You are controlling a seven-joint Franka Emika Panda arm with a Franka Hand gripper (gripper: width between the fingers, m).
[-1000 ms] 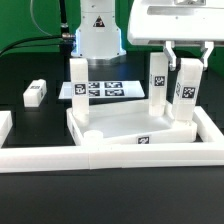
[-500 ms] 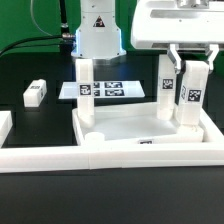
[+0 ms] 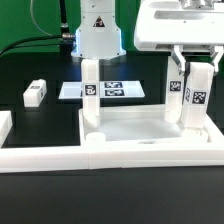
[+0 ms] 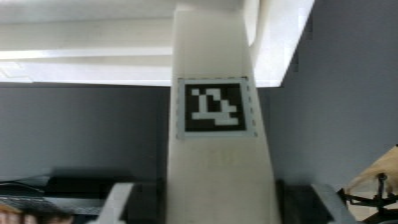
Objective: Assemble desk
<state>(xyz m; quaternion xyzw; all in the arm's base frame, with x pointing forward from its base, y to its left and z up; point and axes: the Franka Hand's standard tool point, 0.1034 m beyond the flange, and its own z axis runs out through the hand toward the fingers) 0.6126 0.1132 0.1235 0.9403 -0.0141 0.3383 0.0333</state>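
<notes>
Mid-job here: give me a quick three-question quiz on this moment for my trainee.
1. True or false: the claw is shut on an upright leg block at the side of the tabletop on the exterior view's right.
2. How many leg blocks stand upright at the tabletop, counting the held one? A one; B two; C three; D four.
3. Fill in: the loose leg block lies flat, apart from the tabletop, on the exterior view's ____.
Key: 1 true; 2 C; 3 left.
</notes>
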